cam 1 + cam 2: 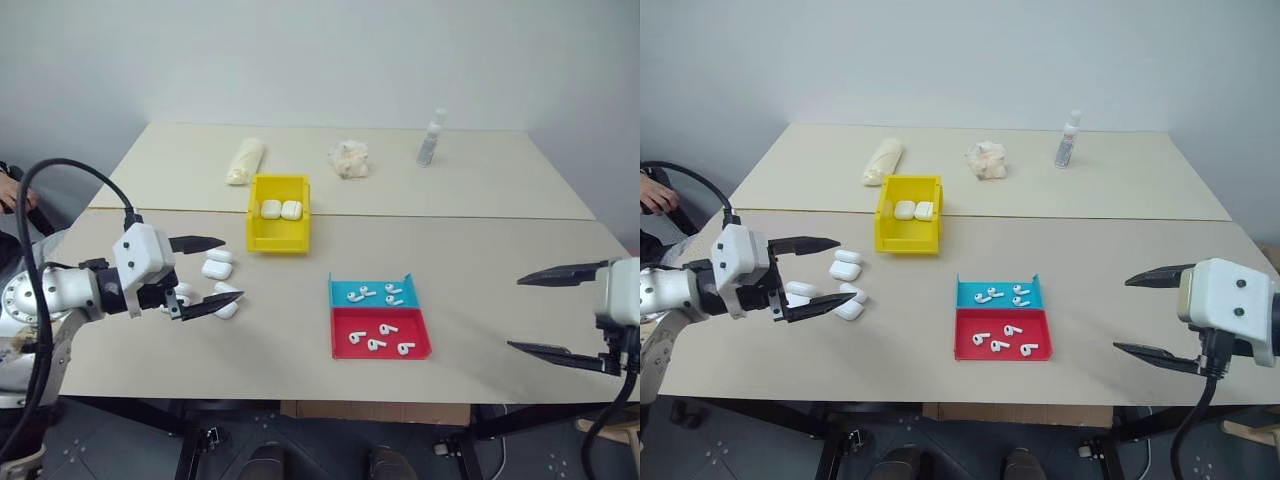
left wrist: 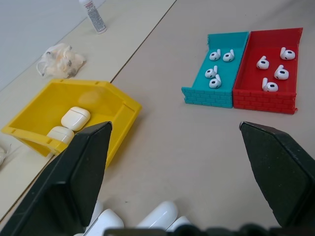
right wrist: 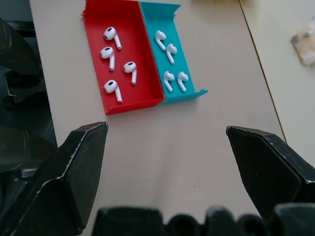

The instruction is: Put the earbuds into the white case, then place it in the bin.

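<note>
Bare bench (image 1: 500, 250) lies all around the blue tray (image 1: 371, 292) and the red tray (image 1: 380, 333) touching it, open to either hand. The bin (image 1: 277, 213) stands well apart from the blue tray, with clear bench between them. A cluster of white cases (image 1: 217, 268) crowds the bench beside the bin, under the left hand (image 1: 208, 273), whose fingers are spread wide.

Eight earbuds: four in the blue tray (image 1: 342, 291), four in the red tray (image 1: 345, 320). Two cases (image 1: 281, 210) lie in the one yellow bin (image 1: 258, 240), and four more cases (image 1: 845, 271) sit loose on the tabletop (image 1: 480, 270). One bottle (image 1: 431, 139), two hands.
</note>
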